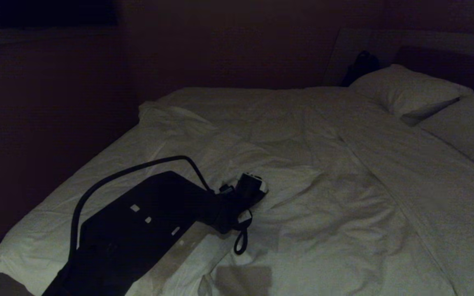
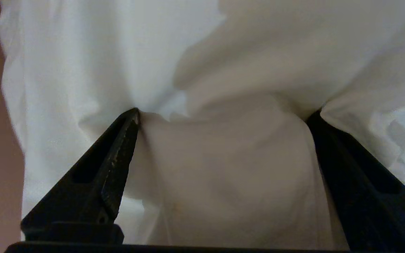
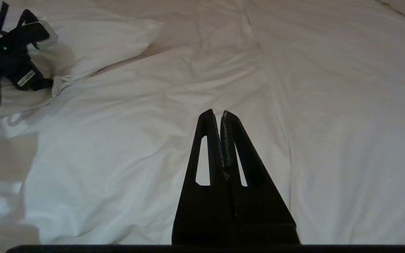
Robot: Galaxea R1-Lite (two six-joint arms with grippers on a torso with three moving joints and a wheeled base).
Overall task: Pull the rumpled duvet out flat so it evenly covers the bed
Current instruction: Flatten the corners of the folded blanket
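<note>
The white duvet [image 1: 303, 164] lies creased and ridged across the bed, whose dark headboard [image 1: 442, 65] shows at the far right. My left arm [image 1: 159, 222] reaches over the near left part of the bed and its wrist [image 1: 241, 201] points down into the cloth. In the left wrist view the left gripper [image 2: 223, 112] is open wide, its fingers [image 2: 118, 158] pressed into the duvet [image 2: 223, 168], which bulges up between them. My right gripper [image 3: 216, 112] is shut and empty, hovering above the duvet [image 3: 135, 140]; it is outside the head view.
Two white pillows [image 1: 405, 88] [image 1: 471, 123] lie at the head of the bed. A dark object [image 1: 362, 65] sits beside the headboard. Dark floor and wall [image 1: 35, 123] border the bed's left side. A cable [image 1: 109, 181] loops above my left arm.
</note>
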